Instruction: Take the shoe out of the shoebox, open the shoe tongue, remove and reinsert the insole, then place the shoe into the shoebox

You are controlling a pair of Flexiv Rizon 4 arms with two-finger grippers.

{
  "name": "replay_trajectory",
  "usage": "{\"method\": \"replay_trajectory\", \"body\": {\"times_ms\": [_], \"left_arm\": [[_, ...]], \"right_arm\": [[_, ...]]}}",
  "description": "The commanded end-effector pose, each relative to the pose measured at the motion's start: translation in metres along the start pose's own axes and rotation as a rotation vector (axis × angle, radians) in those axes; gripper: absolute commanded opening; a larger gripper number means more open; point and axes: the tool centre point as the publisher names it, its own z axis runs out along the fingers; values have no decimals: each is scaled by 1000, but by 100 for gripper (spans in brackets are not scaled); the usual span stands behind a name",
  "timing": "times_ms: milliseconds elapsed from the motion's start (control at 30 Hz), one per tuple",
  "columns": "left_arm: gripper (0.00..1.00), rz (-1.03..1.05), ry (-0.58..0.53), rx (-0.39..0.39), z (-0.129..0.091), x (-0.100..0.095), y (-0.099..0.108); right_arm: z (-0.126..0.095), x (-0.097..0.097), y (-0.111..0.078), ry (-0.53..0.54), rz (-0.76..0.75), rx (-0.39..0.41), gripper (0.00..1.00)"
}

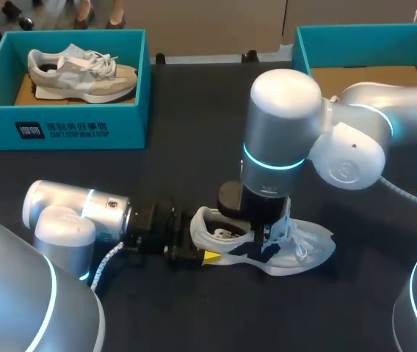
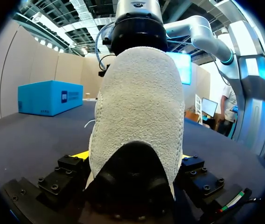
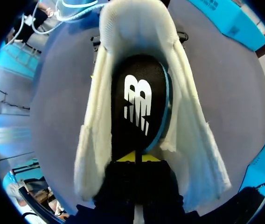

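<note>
R end effector (image 3: 135,157) pinches blk insole (image 3: 139,107) inside wht shoe (image 3: 137,28), on table (image 3: 230,79).

Dark matte table (image 1: 194,103)

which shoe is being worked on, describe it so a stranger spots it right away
On the black table, look at the near middle. The white shoe lies there, heel clamped in the left hand, right hand pinching its black insole. Unlike the beige shoe, it sits outside the blue shoebox.
</note>
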Motion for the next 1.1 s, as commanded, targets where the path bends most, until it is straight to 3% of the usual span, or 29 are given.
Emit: {"method": "replay_trajectory", "body": {"times_ms": [33, 200, 567, 1100], "left_arm": [[0, -3, -3, -3, 2, -2, 6], [0, -3, -3, -3, 2, -2, 6], [0, -3, -3, -3, 2, -2, 6], [0, -3, -3, -3, 2, -2, 6]], "right_arm": [[-25, 13, -18, -50, 8, -79, 0], [-44, 12, -25, -78, -14, -175, 0], [-63, 2, -26, -70, -75, -251, 0], [-73, -5, 9, -12, -234, -240, 0]]}}
